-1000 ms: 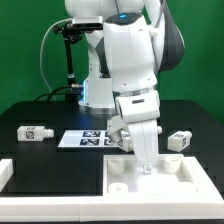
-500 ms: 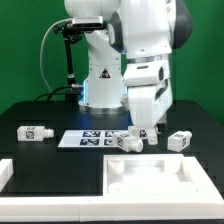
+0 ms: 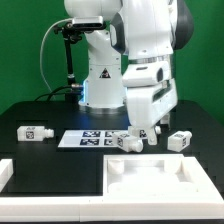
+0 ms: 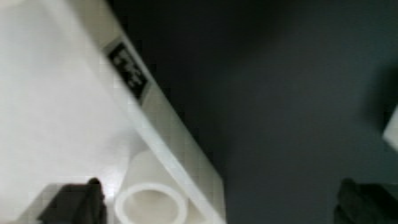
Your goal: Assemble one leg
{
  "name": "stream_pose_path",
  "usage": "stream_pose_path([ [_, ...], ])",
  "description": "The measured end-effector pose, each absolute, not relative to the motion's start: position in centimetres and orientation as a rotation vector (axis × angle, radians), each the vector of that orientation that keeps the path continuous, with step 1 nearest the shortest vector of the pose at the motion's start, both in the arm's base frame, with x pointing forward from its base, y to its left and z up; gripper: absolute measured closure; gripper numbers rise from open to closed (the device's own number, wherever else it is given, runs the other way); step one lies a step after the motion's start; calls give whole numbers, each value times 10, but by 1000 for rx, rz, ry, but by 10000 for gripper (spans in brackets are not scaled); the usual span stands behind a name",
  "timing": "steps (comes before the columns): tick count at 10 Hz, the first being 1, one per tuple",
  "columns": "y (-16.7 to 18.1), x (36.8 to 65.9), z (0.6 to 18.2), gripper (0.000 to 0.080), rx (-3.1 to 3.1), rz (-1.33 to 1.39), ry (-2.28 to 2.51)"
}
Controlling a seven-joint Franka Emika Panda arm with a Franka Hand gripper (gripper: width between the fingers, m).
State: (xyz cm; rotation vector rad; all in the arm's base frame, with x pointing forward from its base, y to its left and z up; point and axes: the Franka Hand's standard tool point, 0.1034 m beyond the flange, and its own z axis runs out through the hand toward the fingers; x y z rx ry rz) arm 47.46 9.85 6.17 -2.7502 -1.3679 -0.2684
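Note:
My gripper (image 3: 150, 127) hangs open and empty above the black table just past the far edge of the large white panel (image 3: 150, 178). Small white legs with tag stickers lie on the black table: one at the exterior view's left (image 3: 33, 132), one at the right (image 3: 179, 140), and two close together just below the gripper (image 3: 126, 142). In the wrist view a white leg (image 4: 63, 110) carries a tag, and a round white ring (image 4: 148, 205) sits between my dark fingertips (image 4: 71, 203). Nothing is between the jaws.
The marker board (image 3: 85, 139) lies flat behind the panel, left of the middle legs. A white block (image 3: 5, 172) sits at the table's front left. The robot base (image 3: 100, 85) and a black stand (image 3: 68, 55) rise at the back.
The gripper has lifted off the panel and moved up and toward the exterior view's right. In the last half second it has moved a little.

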Motion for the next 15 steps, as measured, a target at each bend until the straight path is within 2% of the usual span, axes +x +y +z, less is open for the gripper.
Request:
stream_pose_path([
  [4,119,458,63,150,-2981,-133,-418],
  [8,119,460,63,150,-2979,-108,-28],
  [13,123,446,56,150,-2822,200,794],
  [15,122,446,54,150,-2795,244,814],
])
